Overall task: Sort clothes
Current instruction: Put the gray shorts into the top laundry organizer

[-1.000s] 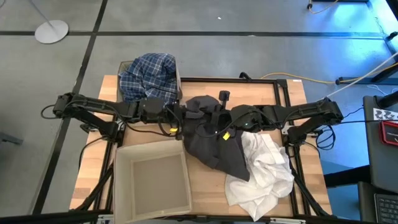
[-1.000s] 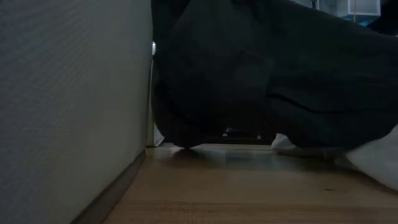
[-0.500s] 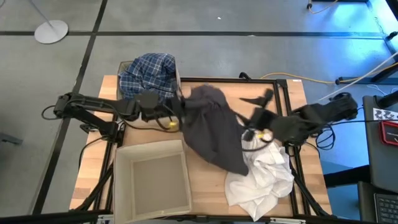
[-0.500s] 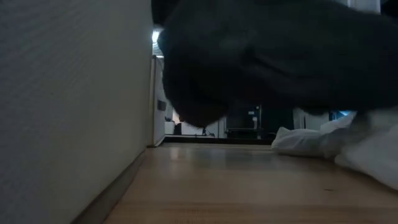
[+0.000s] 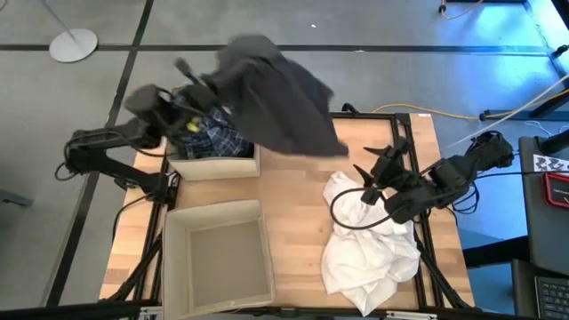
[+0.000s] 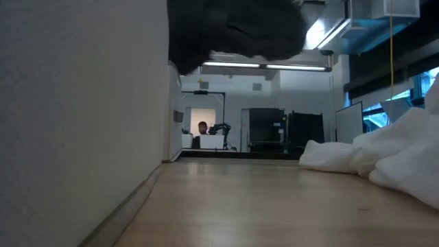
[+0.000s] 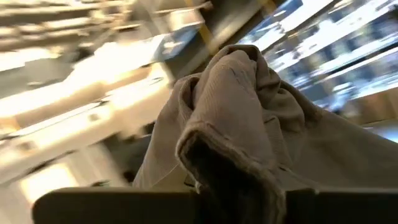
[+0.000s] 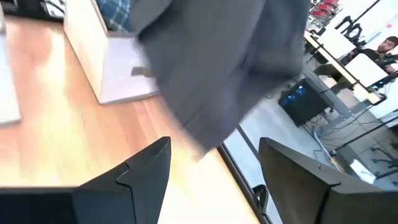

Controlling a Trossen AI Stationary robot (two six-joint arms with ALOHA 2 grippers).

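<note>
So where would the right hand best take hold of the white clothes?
By the raised fold at the top of the white clothes, coming down from above. The pile lies crumpled and flat on the table, so its edges offer little, and the open right hand is just past that fold.

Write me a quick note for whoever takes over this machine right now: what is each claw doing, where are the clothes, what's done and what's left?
Left gripper: shut on the dark grey garment, held in the air over the far box.
Right gripper: open, empty, above the white clothes.
Done: plaid shirt lies in the far box.
Left: drop the grey garment, sort the white clothes; the near box holds nothing visible.
</note>
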